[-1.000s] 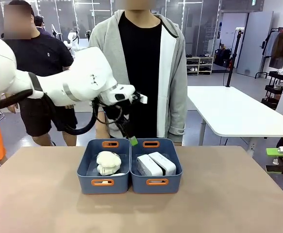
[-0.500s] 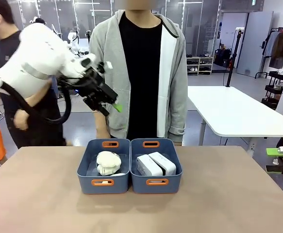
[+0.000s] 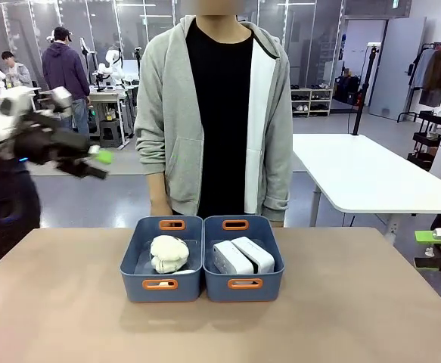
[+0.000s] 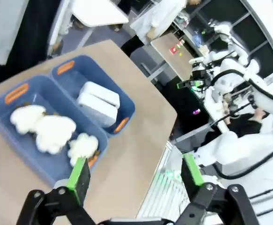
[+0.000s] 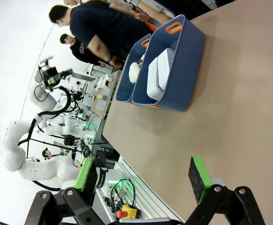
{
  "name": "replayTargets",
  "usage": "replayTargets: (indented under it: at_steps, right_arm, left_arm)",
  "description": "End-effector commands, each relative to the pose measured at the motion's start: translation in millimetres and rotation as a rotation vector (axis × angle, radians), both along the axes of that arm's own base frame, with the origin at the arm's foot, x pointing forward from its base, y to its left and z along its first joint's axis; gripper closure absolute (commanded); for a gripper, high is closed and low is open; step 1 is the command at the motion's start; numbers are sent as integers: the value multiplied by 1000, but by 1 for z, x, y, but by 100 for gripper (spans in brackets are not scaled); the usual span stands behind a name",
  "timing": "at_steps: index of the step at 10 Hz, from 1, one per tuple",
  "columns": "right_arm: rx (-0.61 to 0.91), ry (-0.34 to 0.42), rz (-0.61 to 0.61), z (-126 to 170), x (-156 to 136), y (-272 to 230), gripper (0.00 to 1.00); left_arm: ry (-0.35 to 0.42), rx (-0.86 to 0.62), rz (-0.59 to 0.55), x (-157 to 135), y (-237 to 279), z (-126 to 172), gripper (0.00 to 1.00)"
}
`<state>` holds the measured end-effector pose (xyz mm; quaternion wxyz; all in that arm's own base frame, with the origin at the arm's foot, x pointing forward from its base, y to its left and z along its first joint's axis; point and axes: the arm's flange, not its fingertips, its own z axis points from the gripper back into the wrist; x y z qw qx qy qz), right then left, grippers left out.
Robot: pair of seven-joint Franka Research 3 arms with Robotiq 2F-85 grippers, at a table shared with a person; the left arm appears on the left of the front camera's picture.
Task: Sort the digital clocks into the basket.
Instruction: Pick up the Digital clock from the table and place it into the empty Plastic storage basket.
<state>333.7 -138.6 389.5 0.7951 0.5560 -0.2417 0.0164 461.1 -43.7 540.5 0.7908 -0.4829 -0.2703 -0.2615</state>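
Note:
Two white digital clocks lie side by side in the right-hand blue basket. My left gripper is open and empty, blurred, high above the table's far left, well away from the baskets. In the left wrist view the left gripper looks down on the clocks in their basket. The right gripper is open and empty over bare table, far from the basket with the clocks.
A second blue tub touches the basket's left side and holds fluffy white cloud toys. A person in a grey hoodie stands right behind both tubs. A white table stands at the back right.
My left arm has swung away from above the baskets, up and far to the left, with its gripper open and empty. Clocks and toys have not moved.

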Motion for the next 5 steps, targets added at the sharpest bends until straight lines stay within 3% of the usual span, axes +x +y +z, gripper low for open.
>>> replayTargets:
  at_steps: [1,4,5]
  right_arm:
    - [5,6,4,3,-2,0,0]
    - [5,6,4,3,-2,0,0]
    - [5,6,4,3,-2,0,0]
  left_arm:
    - [83,-28,81,-15,75,-13,2]
    - [131,-111,200,-46,170,-46,2]
    - [102,-121,237,-67,197,-63,2]
